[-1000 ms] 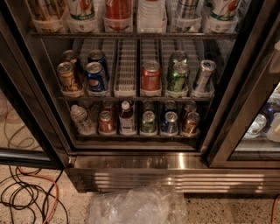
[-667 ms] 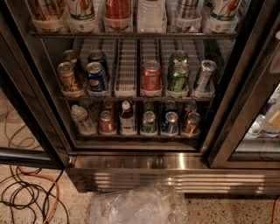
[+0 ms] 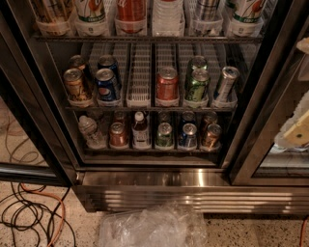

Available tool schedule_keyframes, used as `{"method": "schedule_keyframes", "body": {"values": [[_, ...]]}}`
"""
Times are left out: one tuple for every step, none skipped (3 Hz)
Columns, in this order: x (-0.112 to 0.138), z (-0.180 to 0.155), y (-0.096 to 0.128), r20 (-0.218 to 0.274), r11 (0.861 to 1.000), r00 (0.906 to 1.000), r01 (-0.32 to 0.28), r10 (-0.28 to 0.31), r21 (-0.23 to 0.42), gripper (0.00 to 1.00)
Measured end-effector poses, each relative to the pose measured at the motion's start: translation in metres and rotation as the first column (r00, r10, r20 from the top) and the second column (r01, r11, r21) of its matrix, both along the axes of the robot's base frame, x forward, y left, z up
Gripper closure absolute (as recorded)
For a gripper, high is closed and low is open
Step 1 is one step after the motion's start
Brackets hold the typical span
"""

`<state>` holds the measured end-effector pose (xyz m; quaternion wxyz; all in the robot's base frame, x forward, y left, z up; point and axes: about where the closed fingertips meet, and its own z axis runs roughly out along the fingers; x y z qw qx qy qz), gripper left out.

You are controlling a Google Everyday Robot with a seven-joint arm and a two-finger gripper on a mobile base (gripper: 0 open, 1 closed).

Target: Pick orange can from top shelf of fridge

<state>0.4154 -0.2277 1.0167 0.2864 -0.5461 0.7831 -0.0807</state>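
The fridge (image 3: 145, 185) stands open in front of me, with dark frames and a ribbed steel base panel. The wire-grid rack with lane dividers (image 3: 140, 72) holds the orange can (image 3: 76, 86) at its front left, coppery with a silver lid. A second similar can stands behind it. To the right on this rack are a blue can (image 3: 107, 86), a red can (image 3: 167, 85), green cans (image 3: 198, 85) and a silver can (image 3: 225, 83). A pale cream part that looks like my gripper (image 3: 295, 134) shows at the right edge, far from the orange can.
A shelf above holds bottles and cups (image 3: 130, 14). A lower shelf holds small bottles and cans, one of them coppery (image 3: 211, 136). A clear plastic bag (image 3: 152, 226) lies on the floor in front. Black and orange cables (image 3: 34, 212) lie at the left. The glass door (image 3: 270, 96) stands at the right.
The pale shape at the right edge has shifted slightly. The cans and the view of the fridge have not visibly moved.
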Motion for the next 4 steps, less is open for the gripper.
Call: {"method": "schedule_keyframes", "body": {"values": [[0.007,-0.032,0.076,-0.036,0.981,0.9929,-0.107,0.114,0.163,0.00],[0.016,-0.038,0.174,-0.010,0.909,0.9623,-0.253,0.272,0.332,0.00],[0.011,-0.027,0.189,0.004,0.887,0.9585,-0.265,0.285,0.378,0.00],[0.011,-0.026,0.189,0.005,0.888,0.9585,-0.266,0.285,0.376,0.00]]}}
